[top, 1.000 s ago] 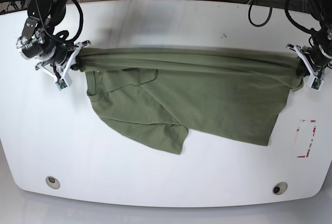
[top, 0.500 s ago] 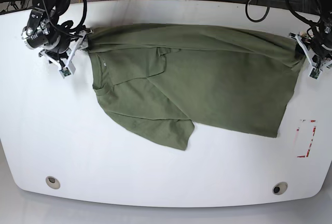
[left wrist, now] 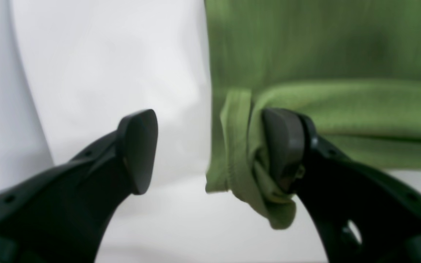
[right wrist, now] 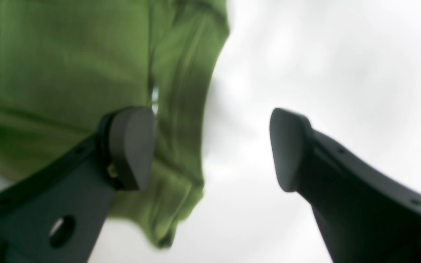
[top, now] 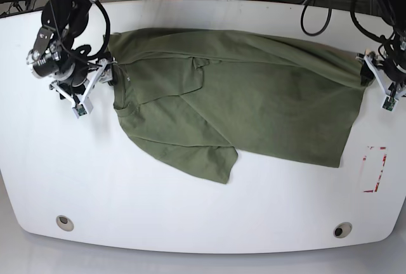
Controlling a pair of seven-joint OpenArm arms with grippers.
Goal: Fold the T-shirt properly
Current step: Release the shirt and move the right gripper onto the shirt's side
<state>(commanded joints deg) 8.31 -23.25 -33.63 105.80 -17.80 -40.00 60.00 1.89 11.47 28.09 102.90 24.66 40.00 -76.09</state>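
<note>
T-shirt (top: 241,106): olive green, spread flat across the far side and middle of the white worktop (top: 190,217), the body running side to side.
T-shirt edges: the far edge lies close to the worktop's back rim; the near edge slants down to a folded-over corner near the middle; one end reaches toward each gripper.
Left gripper (top: 386,87): at the base view's right, jaws spread apart. In the left wrist view a bunched, hemmed corner of the T-shirt (left wrist: 254,160) lies against one finger (left wrist: 283,146), while the other finger stands well clear over bare worktop, so nothing is clamped.
Right gripper (top: 95,87): at the base view's left, beside the neck end of the T-shirt, jaws spread apart. In the right wrist view one finger (right wrist: 130,146) sits over the cloth's edge and the other over bare worktop; the picture is blurred.
Open room: the front strip of the worktop is bare white, as is a strip at each side beyond the cloth.
Marks: a red and white tag (top: 374,169) lies near the right rim; two round holes (top: 63,222) sit near the front corners.
</note>
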